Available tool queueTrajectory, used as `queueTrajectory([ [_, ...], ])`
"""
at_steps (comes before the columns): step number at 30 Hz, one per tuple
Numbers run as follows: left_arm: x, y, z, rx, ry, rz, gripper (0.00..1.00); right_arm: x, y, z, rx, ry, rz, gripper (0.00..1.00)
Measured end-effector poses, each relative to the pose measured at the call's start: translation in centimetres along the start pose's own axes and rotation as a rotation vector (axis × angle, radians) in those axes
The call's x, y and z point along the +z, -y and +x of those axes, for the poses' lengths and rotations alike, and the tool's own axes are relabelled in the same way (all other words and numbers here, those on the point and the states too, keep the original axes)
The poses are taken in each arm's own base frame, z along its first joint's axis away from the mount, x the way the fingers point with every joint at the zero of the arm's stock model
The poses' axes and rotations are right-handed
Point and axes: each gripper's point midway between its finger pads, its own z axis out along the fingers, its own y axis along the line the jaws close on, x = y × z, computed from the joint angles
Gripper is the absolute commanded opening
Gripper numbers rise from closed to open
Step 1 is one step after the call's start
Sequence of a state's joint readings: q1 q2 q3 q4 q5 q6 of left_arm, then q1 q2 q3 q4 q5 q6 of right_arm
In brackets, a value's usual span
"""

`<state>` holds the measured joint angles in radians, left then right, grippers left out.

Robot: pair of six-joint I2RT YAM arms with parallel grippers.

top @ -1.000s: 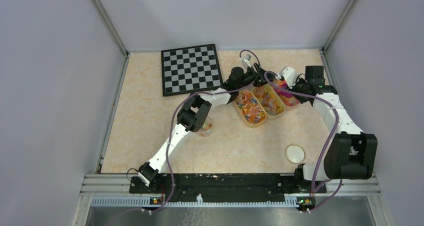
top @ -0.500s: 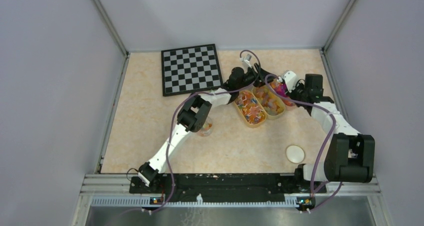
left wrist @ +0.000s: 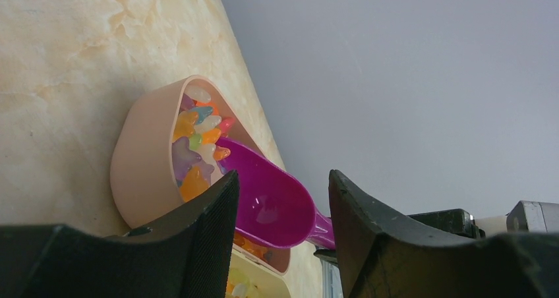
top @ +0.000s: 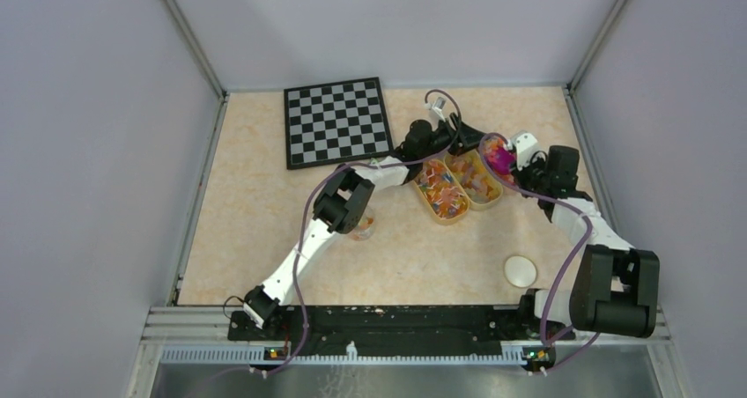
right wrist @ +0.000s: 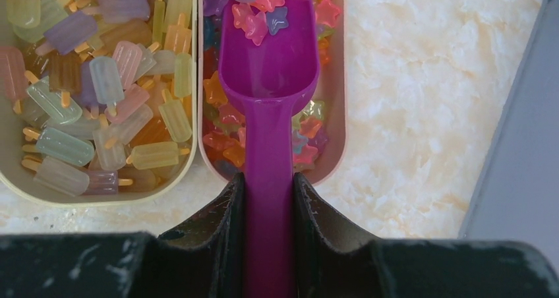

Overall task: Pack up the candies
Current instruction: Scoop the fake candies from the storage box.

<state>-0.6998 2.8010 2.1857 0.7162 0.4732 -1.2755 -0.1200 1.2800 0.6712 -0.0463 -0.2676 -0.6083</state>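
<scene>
**The magenta scoop (right wrist: 269, 67) is clasped by the right gripper (right wrist: 269, 192) over the rightmost tray (right wrist: 337, 113).**

The scoop's handle is pinched between the right gripper's two fingers. Its bowl is laid into the star-shaped candies (right wrist: 227, 149) that fill this tray at the far right of the table (top: 264, 213), and a few stars are seen lying in the far end of the bowl. Popsicle-shaped pieces (right wrist: 105, 80) are heaped in the neighbouring tray (right wrist: 99, 196), just to the left and touching it. The left gripper (left wrist: 283, 179) is held at the trays' far end with its jaws spread, and nothing is seen clamped between them. A checkerboard (top: 336, 121) is laid at the far left, and a white disc (top: 520, 270) at the near right.
</scene>
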Motion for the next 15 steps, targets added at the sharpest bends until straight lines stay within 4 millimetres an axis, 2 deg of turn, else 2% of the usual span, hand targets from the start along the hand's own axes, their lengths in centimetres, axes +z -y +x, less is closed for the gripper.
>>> queueTrajectory([
  [15, 0.01, 0.12, 0.15, 0.006, 0.002, 0.013, 0.58, 1.00, -0.59, -0.58, 0.038, 0.086, -0.025, 0.00],
])
